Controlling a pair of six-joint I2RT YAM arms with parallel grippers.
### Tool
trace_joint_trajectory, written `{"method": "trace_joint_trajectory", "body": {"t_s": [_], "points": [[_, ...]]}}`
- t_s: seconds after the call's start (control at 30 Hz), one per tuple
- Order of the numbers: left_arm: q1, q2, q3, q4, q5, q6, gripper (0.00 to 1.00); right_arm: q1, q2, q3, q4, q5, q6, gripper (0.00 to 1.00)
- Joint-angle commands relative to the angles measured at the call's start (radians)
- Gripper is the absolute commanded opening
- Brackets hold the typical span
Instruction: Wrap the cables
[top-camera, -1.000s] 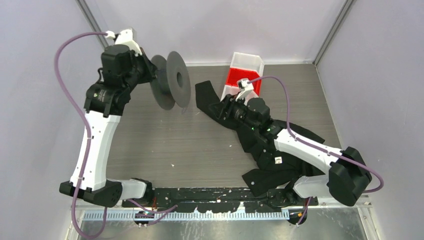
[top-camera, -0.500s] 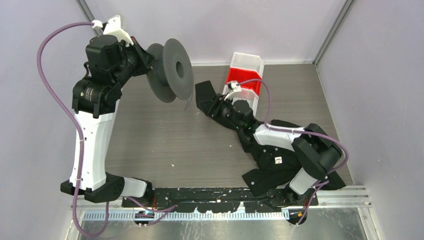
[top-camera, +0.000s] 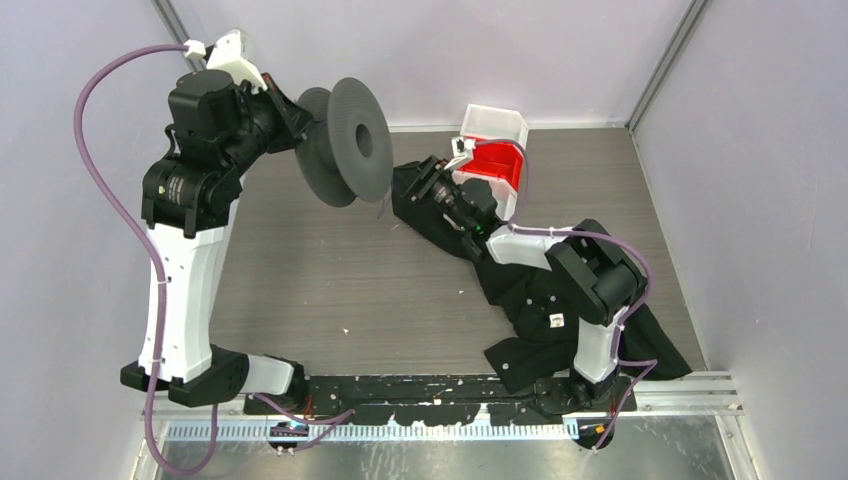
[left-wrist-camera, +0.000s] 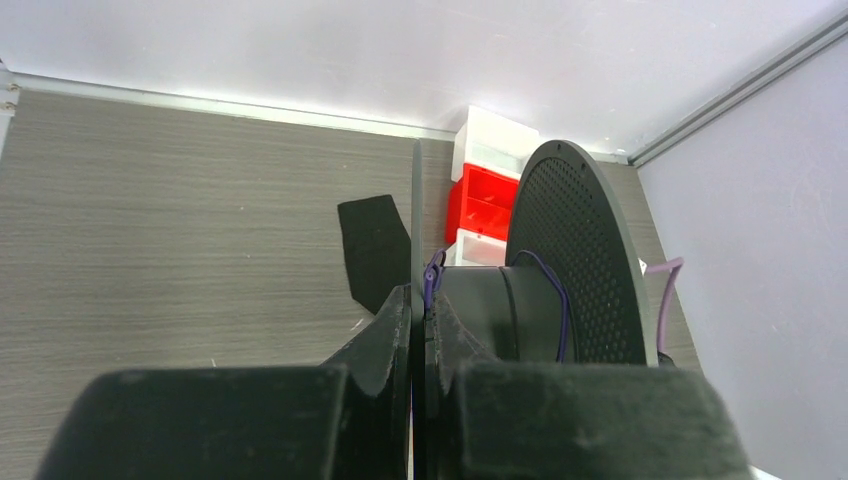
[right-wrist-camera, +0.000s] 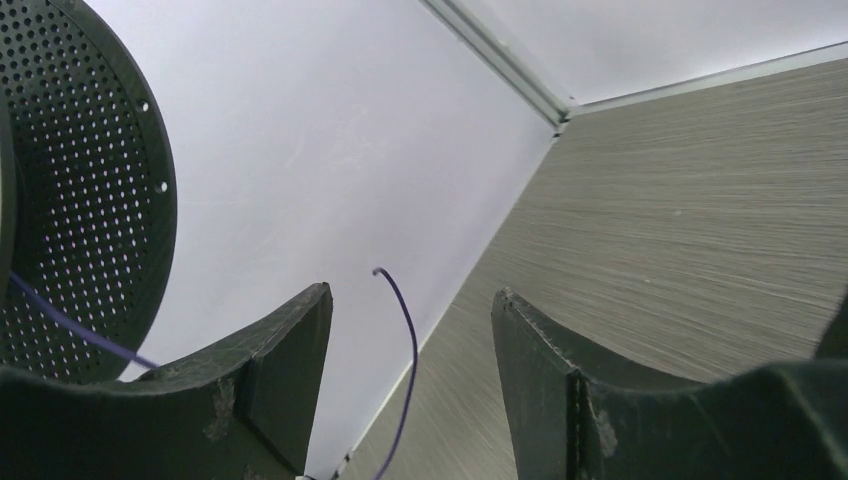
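Observation:
My left gripper (top-camera: 297, 115) is shut on the near flange of the dark grey two-flanged reel (top-camera: 347, 141) and holds it in the air at the far left. In the left wrist view the fingers (left-wrist-camera: 385, 325) pinch the thin flange edge, and the thin dark cable (left-wrist-camera: 562, 325) lies on the hub. My right gripper (top-camera: 418, 184) is open just right of the reel, above the black garment. In the right wrist view the cable's free end (right-wrist-camera: 415, 354) curves up between the open fingers without touching them, and the perforated flange (right-wrist-camera: 80, 180) is at the left.
A black garment (top-camera: 545, 305) lies spread over the right half of the table under the right arm. A red and white bin (top-camera: 497, 150) stands at the back, just behind the right gripper. The walls stand close at the left, back and right.
My left arm raised the reel, then held still. My right gripper moved left across the garment, closer to the reel and the hanging cable end.

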Motion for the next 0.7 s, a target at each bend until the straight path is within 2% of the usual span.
{"method": "trace_joint_trajectory", "body": {"t_s": [0.0, 0.33, 0.67], "points": [[-0.001, -0.035, 0.046, 0.073, 0.026, -0.024, 0.0, 0.0, 0.04, 0.081, 0.118, -0.054, 0.073, 0.65], [-0.001, -0.039, 0.044, 0.077, 0.032, -0.028, 0.01, 0.005, 0.095, 0.146, 0.086, -0.08, 0.082, 0.64], [-0.001, -0.043, 0.038, 0.084, 0.032, -0.031, 0.01, 0.016, 0.132, 0.198, 0.046, -0.093, 0.081, 0.58]]}}
